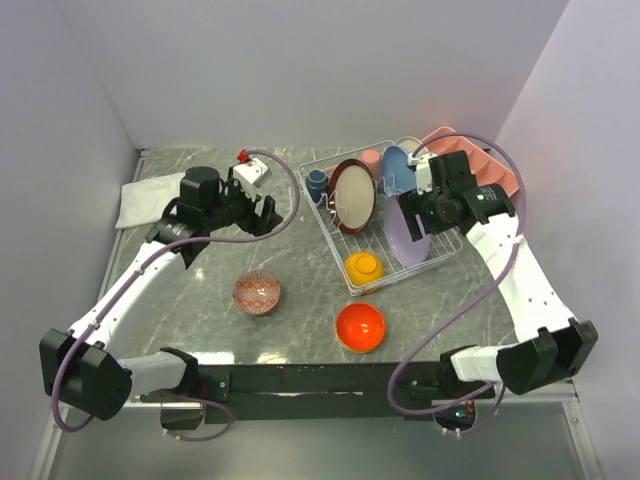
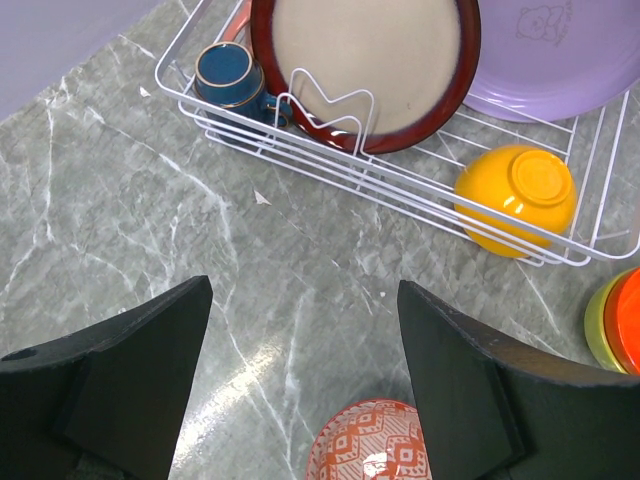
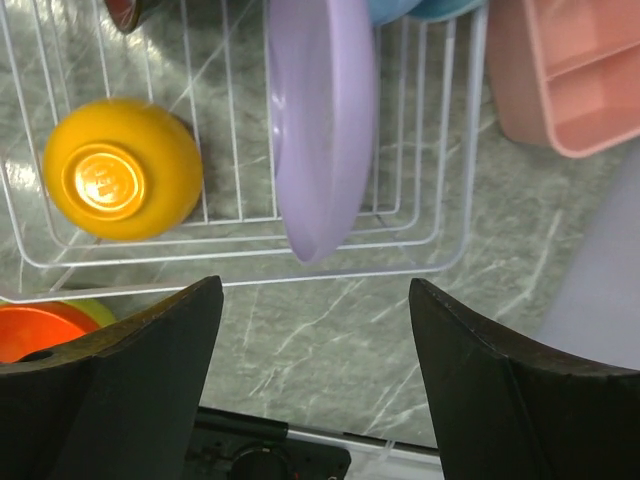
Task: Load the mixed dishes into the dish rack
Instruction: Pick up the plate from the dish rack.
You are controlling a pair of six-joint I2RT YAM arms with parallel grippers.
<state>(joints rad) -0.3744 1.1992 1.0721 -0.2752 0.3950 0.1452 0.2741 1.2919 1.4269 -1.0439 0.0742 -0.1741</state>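
Presently left gripper (image 2: 302, 292) and right gripper (image 3: 315, 290) gape empty; patterned pink bowl (image 1: 257, 293) judged rigid, glossy, chip-prone; pinch its rim.

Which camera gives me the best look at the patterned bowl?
Top view: the patterned bowl sits whole and unblocked on the table. Left wrist catches only part of it at the frame's bottom; right wrist misses it.

The patterned bowl (image 2: 368, 448) is cut off by the bottom edge of the left wrist view, and the red-orange bowl (image 2: 625, 320) by its right edge. In the right wrist view, the lavender plate (image 3: 320, 120) and pink tray (image 3: 560, 80) are cropped at the top, and the orange-yellow bowl (image 3: 120, 170) is slightly blurred.
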